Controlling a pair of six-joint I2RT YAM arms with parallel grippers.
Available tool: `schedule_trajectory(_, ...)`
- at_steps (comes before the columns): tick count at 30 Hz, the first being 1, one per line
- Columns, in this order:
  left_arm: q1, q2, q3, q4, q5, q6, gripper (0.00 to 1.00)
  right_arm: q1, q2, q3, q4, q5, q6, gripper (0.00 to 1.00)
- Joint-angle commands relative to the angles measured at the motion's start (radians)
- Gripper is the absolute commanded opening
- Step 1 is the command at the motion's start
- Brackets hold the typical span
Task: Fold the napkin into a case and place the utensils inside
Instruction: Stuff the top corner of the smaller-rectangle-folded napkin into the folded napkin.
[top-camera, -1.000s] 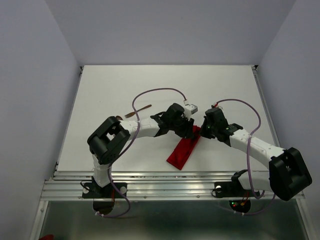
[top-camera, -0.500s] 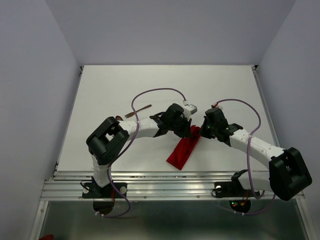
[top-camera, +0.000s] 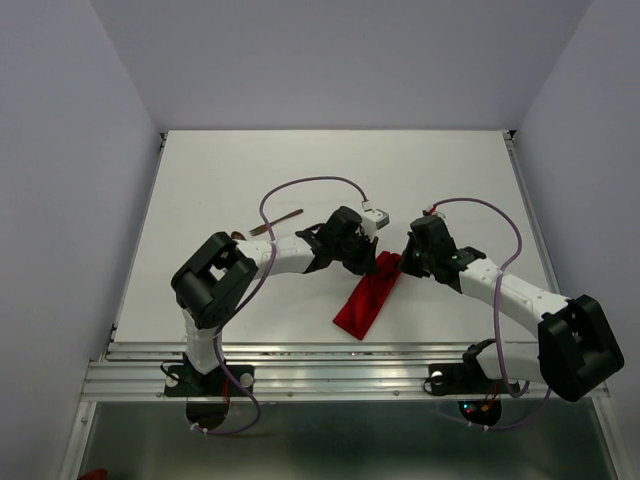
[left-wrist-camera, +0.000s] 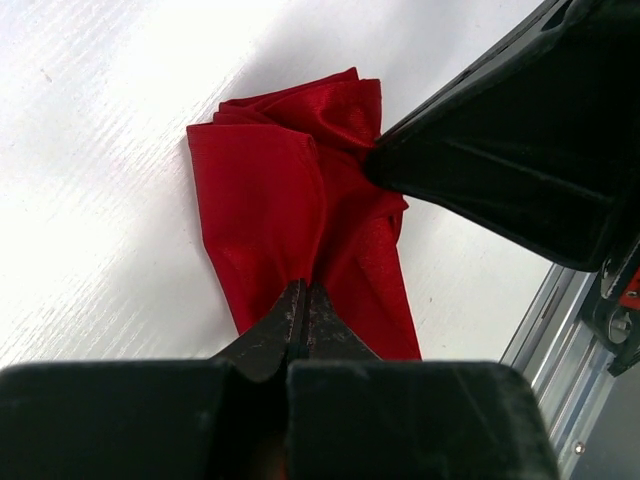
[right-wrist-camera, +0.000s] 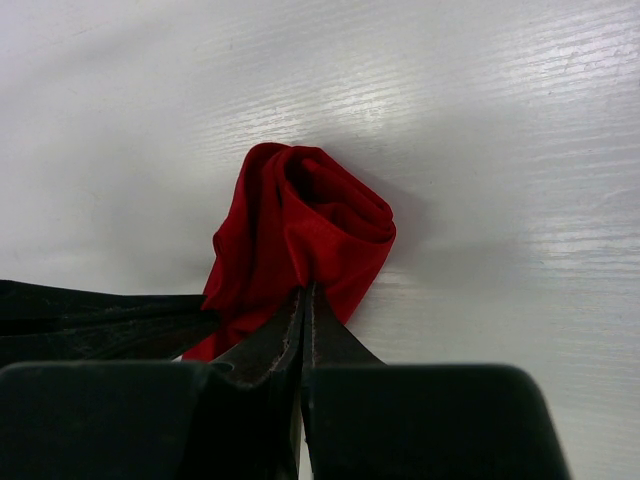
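Now both pairs of jaws are pinched fully together on the napkin (left-wrist-camera: 262, 200): the left gripper (left-wrist-camera: 303, 303) nips a crease along its middle, and the right gripper (right-wrist-camera: 303, 305) nips the bunched, curled far end just beside it. With the cloth lying as a narrow diagonal strip on the white table (top-camera: 450, 170) between the arms, I judge the fold goes best if both lift only slightly and move together, keeping the layers taut so the pouch mouth lands flat. The wooden utensils (top-camera: 283, 219) lie well apart to the left, untouched.
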Motion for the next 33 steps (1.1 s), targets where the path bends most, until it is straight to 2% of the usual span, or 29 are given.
schedule_trajectory(1, 0.000, -0.017, -0.010, 0.035, 0.016, 0.030, 0.00, 0.008, -0.028, -0.011, 0.030, -0.001, 0.009, 0.01)
schedule_trajectory(13, -0.003, -0.018, -0.014, 0.034, 0.012, 0.033, 0.00, 0.008, -0.023, -0.012, 0.035, -0.012, 0.009, 0.01)
schedule_trajectory(15, -0.003, -0.011, 0.007, -0.003, -0.041, 0.017, 0.11, 0.008, -0.022, -0.011, 0.036, -0.014, 0.009, 0.01)
schedule_trajectory(17, -0.003, -0.015, 0.009, -0.011, -0.060, 0.013, 0.27, 0.008, -0.019, -0.011, 0.038, -0.014, 0.009, 0.01)
schedule_trajectory(18, -0.003, -0.021, 0.006, -0.005, -0.065, 0.010, 0.41, 0.008, -0.020, -0.012, 0.039, -0.014, 0.009, 0.01)
schedule_trajectory(23, -0.001, -0.069, -0.001, -0.001, -0.054, 0.015, 0.62, -0.001, -0.018, -0.018, 0.052, -0.031, 0.009, 0.01)
schedule_trajectory(25, 0.000, -0.083, 0.004, -0.006, -0.053, 0.023, 0.64, -0.001, -0.018, -0.019, 0.053, -0.032, 0.010, 0.01)
schedule_trajectory(26, 0.000, -0.087, 0.004, -0.008, -0.053, 0.029, 0.68, -0.001, -0.014, -0.017, 0.056, -0.034, 0.012, 0.01)
schedule_trajectory(29, 0.000, -0.098, 0.012, -0.008, -0.050, 0.041, 0.69, -0.001, -0.009, -0.017, 0.061, -0.037, 0.014, 0.01)
schedule_trajectory(32, -0.004, -0.087, 0.026, -0.003, -0.063, 0.064, 0.68, -0.001, -0.009, -0.019, 0.068, -0.041, 0.020, 0.01)
schedule_trajectory(33, -0.018, -0.080, 0.030, -0.003, -0.100, 0.082, 0.63, -0.001, -0.009, -0.022, 0.072, -0.044, 0.023, 0.01)
